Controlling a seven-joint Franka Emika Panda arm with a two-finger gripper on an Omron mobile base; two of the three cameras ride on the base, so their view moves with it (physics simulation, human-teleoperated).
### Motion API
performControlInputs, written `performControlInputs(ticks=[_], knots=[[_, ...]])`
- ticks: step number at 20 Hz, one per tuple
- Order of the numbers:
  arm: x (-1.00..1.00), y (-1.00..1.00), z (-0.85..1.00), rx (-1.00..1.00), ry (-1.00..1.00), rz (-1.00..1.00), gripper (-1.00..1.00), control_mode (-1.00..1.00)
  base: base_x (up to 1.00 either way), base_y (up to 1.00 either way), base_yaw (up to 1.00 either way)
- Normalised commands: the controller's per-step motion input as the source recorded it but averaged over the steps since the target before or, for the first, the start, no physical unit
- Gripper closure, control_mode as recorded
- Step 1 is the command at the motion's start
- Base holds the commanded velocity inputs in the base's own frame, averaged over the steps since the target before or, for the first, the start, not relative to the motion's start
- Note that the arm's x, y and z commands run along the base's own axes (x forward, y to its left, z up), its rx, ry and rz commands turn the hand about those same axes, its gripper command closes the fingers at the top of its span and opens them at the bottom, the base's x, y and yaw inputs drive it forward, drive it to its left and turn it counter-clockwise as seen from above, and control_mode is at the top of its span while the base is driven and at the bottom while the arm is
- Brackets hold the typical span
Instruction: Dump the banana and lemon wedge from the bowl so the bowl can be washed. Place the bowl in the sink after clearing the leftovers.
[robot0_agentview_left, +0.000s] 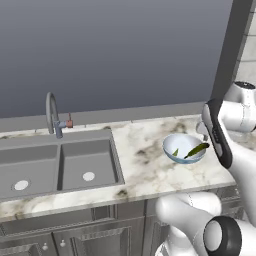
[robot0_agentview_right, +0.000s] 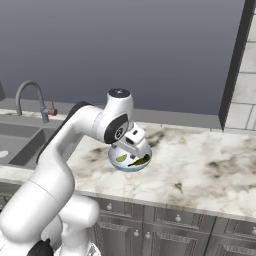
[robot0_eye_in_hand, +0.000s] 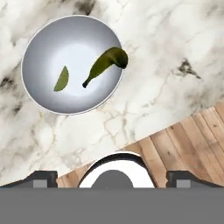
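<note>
1. Now, counter (robot0_agentview_left: 145, 165): sink (robot0_agentview_left: 60, 165) sat well apart, left of bowl.
2. Bowl (robot0_eye_in_hand: 72, 64) upright on marble w/ banana (robot0_eye_in_hand: 106, 64) & lemon wedge (robot0_eye_in_hand: 61, 79) inside.
3. Gripper (robot0_eye_in_hand: 111, 177) hung above, fingers spread wide, nothing held.
4. Best approach, imo: grab rim, tip slowly.

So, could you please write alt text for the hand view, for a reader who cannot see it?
A shallow pale bowl sits on a marble counter, seen from directly above, holding a greenish banana and a small lemon wedge. The banana's thick end leans on the bowl's rim. Wooden floor shows beyond the counter edge.
</note>
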Motion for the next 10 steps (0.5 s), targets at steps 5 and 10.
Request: performControlInputs(ticks=[5, 10], knots=[[0.39, 0.02, -0.73, 0.23, 0.10, -0.51, -1.00, -1.00, 0.00, 0.00, 0.00], [0.53, 0.07, -0.38, 0.11, 0.14, -0.31, -1.00, -1.00, 0.00, 0.00, 0.00]])
